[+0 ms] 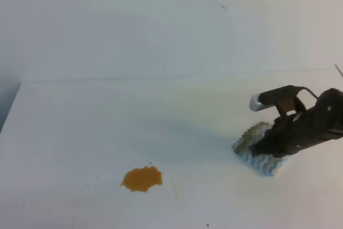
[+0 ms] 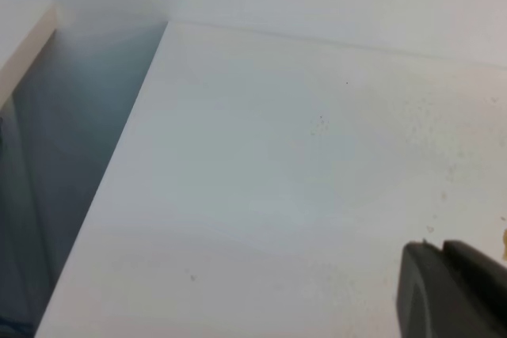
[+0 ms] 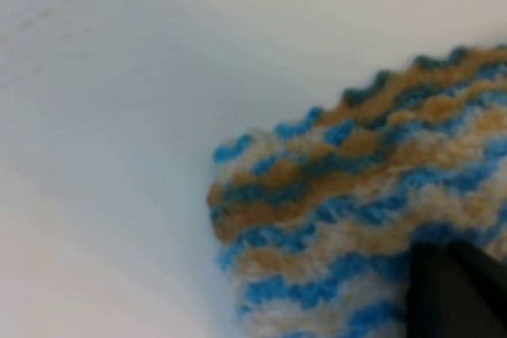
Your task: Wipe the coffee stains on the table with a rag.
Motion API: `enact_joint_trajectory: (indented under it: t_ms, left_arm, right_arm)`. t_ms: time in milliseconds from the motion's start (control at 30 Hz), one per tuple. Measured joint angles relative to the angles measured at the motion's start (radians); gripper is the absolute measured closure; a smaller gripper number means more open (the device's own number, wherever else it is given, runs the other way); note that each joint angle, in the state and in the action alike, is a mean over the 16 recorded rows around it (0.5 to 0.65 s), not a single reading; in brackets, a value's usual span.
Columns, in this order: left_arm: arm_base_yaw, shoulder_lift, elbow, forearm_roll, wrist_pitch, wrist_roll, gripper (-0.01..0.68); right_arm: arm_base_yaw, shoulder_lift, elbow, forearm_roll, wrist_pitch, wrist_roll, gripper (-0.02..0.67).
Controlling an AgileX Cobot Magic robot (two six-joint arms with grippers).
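A plain white matte wall (image 1: 134,20) rises behind the work surface, meeting it along a straight horizontal seam. Left of the surface edge a dim blue-grey gap (image 2: 71,156) drops away. A pale cream ledge (image 2: 20,41) sits upper left. Lighting soft, even, diffuse.

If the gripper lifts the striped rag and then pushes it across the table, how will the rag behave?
The rag is knit and folded, so it will probably flop and unfold when lifted. Its ridged yarn looks grippy and may bunch when pushed across the smooth table. It seems light.
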Motion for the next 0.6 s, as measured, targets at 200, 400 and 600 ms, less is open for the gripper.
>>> enact_joint_trajectory:
  t_ms: [200, 400, 600]
  left_arm:
    - [0.0, 0.0, 0.0, 0.0, 0.0, 0.0, 0.673]
    - [0.0, 0.0, 0.0, 0.0, 0.0, 0.0, 0.672]
    - [0.0, 0.0, 0.0, 0.0, 0.0, 0.0, 0.672]
  right_arm:
    - [0.142, 0.019, -0.011, 0.034, -0.049, 0.011, 0.651]
    - [0.267, 0.061, -0.07, 0.094, -0.105, 0.016, 0.65]
    - [0.325, 0.147, -0.201, 0.166, -0.095, 0.018, 0.65]
